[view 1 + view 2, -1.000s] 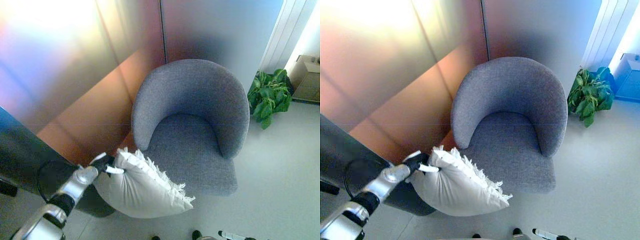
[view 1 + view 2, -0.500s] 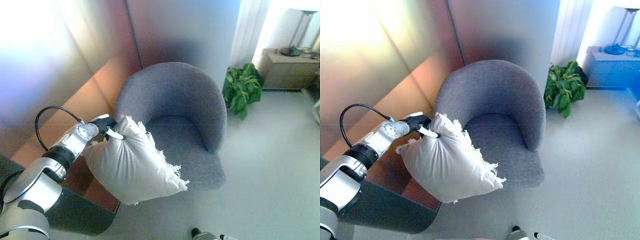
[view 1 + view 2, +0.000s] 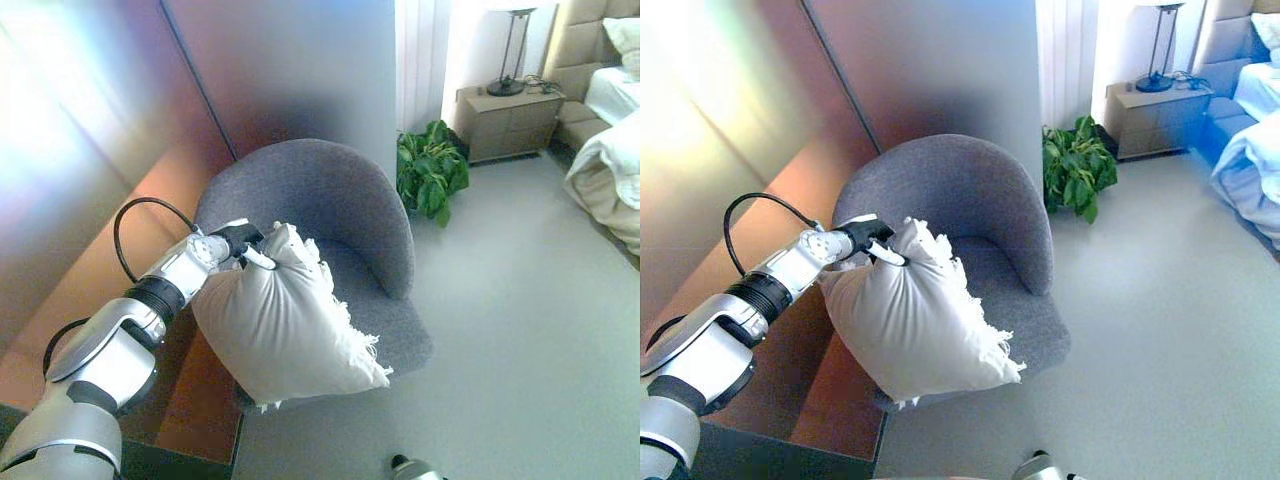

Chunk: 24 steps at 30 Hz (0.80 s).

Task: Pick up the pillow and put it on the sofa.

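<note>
A white pillow (image 3: 285,325) with a fringed edge hangs from my left hand (image 3: 238,243), whose fingers are curled round its top corner. The pillow is in the air over the left front part of a grey round-backed armchair (image 3: 330,205). The pillow hides part of the chair's seat (image 3: 385,320) and its left side. In the right eye view the pillow (image 3: 915,320) and the left hand (image 3: 868,238) show the same way. My right hand is in no view.
A wall (image 3: 300,70) stands behind and left of the chair. A green potted plant (image 3: 430,175) is to the chair's right. A wooden bedside cabinet (image 3: 505,120) with a lamp and a bed (image 3: 610,170) are at the far right. Grey floor (image 3: 520,330) lies on the right.
The camera has swung right, bringing the bed and cabinet into view. My left hand has lifted the pillow higher and carried it toward the chair's seat.
</note>
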Motion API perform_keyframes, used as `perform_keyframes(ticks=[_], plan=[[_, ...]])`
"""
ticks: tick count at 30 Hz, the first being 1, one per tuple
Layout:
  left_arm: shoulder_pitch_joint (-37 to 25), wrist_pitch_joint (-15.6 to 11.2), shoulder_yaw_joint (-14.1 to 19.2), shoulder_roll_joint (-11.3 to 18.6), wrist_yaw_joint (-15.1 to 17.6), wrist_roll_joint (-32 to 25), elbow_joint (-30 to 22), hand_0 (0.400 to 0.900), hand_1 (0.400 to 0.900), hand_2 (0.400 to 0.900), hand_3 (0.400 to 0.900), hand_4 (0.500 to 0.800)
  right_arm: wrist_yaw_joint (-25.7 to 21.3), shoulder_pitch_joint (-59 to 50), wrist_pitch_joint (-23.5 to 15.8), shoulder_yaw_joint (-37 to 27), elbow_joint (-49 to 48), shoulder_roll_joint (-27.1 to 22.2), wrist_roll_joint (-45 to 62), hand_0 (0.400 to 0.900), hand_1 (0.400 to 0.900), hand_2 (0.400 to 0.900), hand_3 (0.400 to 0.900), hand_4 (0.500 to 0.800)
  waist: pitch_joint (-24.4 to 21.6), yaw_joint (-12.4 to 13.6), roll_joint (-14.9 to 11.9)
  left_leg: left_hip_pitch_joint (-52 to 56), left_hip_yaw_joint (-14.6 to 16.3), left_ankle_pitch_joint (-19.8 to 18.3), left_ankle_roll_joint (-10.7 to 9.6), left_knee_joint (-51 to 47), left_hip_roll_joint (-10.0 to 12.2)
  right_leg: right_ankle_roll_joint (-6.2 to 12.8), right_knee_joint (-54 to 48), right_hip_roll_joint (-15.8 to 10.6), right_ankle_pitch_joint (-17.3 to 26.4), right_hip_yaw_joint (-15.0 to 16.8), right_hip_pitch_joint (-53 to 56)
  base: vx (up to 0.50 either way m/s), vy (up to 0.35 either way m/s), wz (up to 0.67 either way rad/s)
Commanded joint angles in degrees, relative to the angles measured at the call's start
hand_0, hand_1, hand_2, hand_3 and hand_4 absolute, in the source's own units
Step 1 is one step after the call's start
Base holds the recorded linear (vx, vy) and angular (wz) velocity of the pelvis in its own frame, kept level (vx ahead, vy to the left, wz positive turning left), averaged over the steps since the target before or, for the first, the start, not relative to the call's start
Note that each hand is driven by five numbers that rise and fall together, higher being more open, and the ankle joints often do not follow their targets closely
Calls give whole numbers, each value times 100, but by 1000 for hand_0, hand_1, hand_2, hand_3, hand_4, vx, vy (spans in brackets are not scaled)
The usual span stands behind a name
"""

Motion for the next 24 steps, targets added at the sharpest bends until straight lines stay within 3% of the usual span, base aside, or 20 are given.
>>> perform_keyframes(ticks=[1, 2, 3, 18, 24], plan=[[-1713, -199, 655, 497, 876, -462, 379, 400, 400, 400, 400, 500, 53, 189, -19, -54, 285, -151, 23, 900, 900, 900, 900, 800, -269, -2, 56, 300, 166, -581, -133, 242, -280, 526, 116, 150, -231, 2, -38, 35, -44, -2], [-1710, -162, 689, 496, 884, -466, 382, 492, 492, 492, 492, 555, 76, 209, -24, -56, 275, -150, 0, 900, 900, 900, 900, 800, -267, -7, 48, 294, 170, -591, -133, 255, -278, 525, 120, 152, -232, 2, -45, 18, -35, 1], [-1685, -165, 714, 463, 926, -500, 428, 900, 900, 900, 900, 800, 107, 222, -62, -51, 295, -143, -15, 900, 900, 900, 900, 800, -263, -7, 39, 273, 160, -599, -131, 278, -272, 528, 127, 153, -236, 8, -60, 0, 0, 0], [-1398, -10, 966, 546, 1075, -756, 229, 900, 900, 900, 900, 800, 68, 231, -153, 143, 242, -32, -94, 900, 900, 900, 900, 800, -353, 222, -66, 224, 33, -613, -120, 317, -264, 483, 157, 110, -291, -232, -32, -2, -3, 4], [-1166, -213, 1209, 677, 1069, -952, 279, 900, 900, 900, 900, 800, -11, 134, -187, 270, 267, 45, -152, 900, 900, 900, 900, 800, -374, 407, -166, 226, -65, -598, -120, 282, -269, 463, 135, 97, -306, -370, 24, -27, 14, 4]])
